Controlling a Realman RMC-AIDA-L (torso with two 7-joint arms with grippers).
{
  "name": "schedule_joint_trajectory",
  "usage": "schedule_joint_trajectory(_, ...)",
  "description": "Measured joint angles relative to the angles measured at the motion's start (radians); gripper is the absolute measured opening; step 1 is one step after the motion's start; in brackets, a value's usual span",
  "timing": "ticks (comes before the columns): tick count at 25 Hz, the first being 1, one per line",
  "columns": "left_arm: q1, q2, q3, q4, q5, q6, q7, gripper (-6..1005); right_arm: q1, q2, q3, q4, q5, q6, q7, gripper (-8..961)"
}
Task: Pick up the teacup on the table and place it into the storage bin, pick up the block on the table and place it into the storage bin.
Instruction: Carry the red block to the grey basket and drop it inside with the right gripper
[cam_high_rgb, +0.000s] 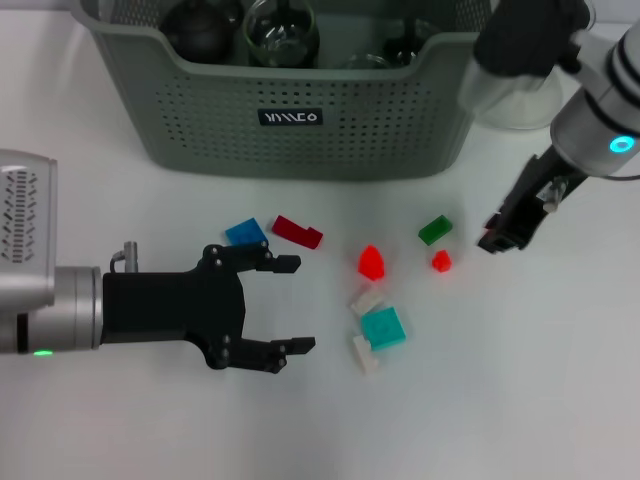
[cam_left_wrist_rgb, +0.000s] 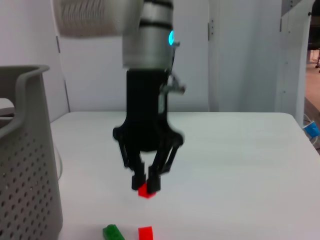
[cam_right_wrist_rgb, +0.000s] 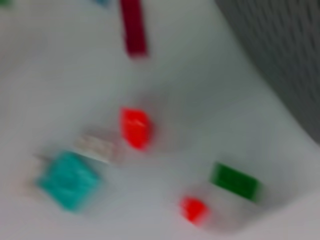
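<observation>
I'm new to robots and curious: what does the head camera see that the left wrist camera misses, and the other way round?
Only the head view shows the left gripper, open, plus blue, dark red and teal blocks. Only the left wrist view shows the right gripper head-on, tips at a red block. Both show the storage bin, green block and small red block.

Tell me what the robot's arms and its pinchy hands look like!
Both arms are silvery-grey tubes ending in black grippers with thin black fingers. The left gripper sits on a black block behind a silver sleeve with a little green light and a vented panel. The right gripper hangs from a grey arm with a glowing blue-green ring.
</observation>
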Motion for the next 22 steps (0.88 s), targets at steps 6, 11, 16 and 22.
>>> schedule_joint_trajectory(6,0.005,0.000,-0.005,0.000,0.000,0.005,0.002,861,0.021,-0.008,0.152,-0.281,0.246,-0.244,-0.039,195)
schedule_joint_trajectory(11,0.007,0.000,-0.005,0.000,0.000,0.004,0.003,861,0.124,-0.038,0.316,-0.335,0.411,-0.258,-0.028,196)
schedule_joint_trajectory(16,0.007,0.000,-0.007,-0.001,0.000,0.005,0.000,862,0.240,-0.058,0.336,-0.245,0.313,-0.039,0.021,196)
schedule_joint_trajectory(22,0.005,0.000,-0.006,-0.010,0.000,0.000,-0.002,862,0.366,-0.035,0.285,0.060,0.113,0.293,0.015,195)
